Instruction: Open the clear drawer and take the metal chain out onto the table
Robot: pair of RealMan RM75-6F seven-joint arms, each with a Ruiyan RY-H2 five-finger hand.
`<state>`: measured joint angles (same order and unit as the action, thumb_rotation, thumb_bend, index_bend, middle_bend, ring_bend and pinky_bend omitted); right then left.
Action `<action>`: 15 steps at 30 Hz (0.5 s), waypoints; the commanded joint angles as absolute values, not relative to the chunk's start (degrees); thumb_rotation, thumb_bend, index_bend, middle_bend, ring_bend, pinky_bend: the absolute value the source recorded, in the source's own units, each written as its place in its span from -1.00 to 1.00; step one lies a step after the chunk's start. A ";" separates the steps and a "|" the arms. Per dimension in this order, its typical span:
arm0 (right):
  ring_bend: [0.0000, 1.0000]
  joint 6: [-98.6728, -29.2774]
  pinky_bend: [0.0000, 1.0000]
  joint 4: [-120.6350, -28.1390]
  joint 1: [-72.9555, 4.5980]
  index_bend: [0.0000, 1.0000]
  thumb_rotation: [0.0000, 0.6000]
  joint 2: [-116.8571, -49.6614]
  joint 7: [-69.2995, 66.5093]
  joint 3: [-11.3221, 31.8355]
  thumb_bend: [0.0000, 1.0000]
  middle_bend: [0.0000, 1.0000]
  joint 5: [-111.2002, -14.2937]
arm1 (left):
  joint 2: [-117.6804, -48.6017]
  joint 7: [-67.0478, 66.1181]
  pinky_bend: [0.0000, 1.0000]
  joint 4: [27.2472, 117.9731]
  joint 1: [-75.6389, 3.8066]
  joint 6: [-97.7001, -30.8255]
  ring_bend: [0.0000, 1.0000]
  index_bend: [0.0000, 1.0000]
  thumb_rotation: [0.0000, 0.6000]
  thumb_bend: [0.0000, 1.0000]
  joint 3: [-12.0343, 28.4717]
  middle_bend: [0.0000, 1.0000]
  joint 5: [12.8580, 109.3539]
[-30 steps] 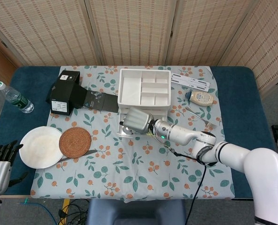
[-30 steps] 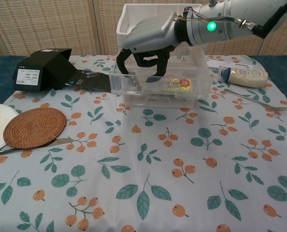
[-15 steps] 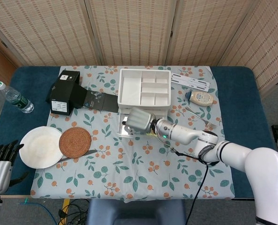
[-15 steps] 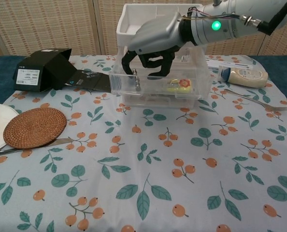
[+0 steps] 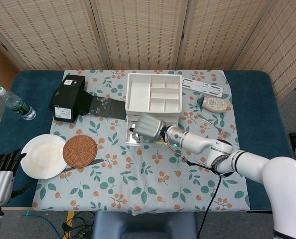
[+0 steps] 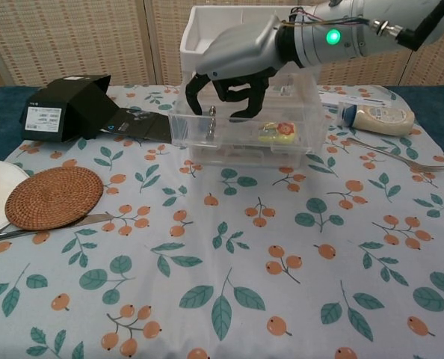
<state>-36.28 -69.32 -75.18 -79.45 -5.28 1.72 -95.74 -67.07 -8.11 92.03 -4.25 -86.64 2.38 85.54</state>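
The metal chain (image 6: 211, 123) lies as a short silvery strand inside the clear drawer (image 6: 244, 138), near its left end, just below the dark fingertips (image 6: 193, 93) of the right hand (image 6: 237, 56). The fingers curl down over the drawer's open top; the chain seems to lie loose between them, though the clear plastic wall blurs the view. A small yellow and orange item (image 6: 276, 132) lies further right in the same drawer.

The drawer is pulled out toward the robot from under a white divided tray (image 5: 154, 93). In front of it the flowered tablecloth (image 6: 229, 269) lies bare right up to the near edge. To the left sit a black box (image 6: 69, 105), a woven coaster (image 6: 54, 196) and a white plate (image 5: 42, 156). To the right lie a squeeze bottle (image 6: 375, 116) and a fork (image 6: 394, 153), well apart from the drawer. A water bottle (image 5: 16, 104) rests at the table's far left edge.

The left hand (image 5: 2, 174) waits off the near left corner, holding nothing, fingers loosely apart.

Compared with half a second ago, the right hand has shifted slightly at about the same height and the chain is still in the drawer.
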 commanded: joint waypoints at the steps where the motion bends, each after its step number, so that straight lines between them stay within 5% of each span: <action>1: 0.93 -36.17 1.00 -68.81 -75.20 -0.40 1.00 -80.03 -4.87 1.96 -0.43 0.77 -95.27 | -67.07 -8.06 -0.81 91.96 -4.21 -86.66 -0.76 -0.68 1.00 -0.66 2.38 -0.77 85.47; 8: 0.93 -36.18 1.00 -67.99 -75.18 -0.40 1.00 -81.04 -4.06 2.39 -0.53 0.77 -94.43 | -67.23 -8.01 -0.81 91.83 -4.26 -86.60 -0.76 -0.68 1.00 -0.66 2.41 -0.77 85.47; 15: 0.93 -35.32 1.00 -67.77 -75.71 -0.40 1.00 -81.39 -4.28 2.60 -0.33 0.78 -93.90 | -67.28 -7.93 -0.81 91.74 -4.15 -86.79 -0.76 -0.68 1.00 -0.66 2.43 -0.77 85.46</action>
<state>-35.37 -67.79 -75.67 -81.36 -4.28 2.58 -93.94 -67.28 -7.93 91.74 -4.14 -86.79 2.42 85.46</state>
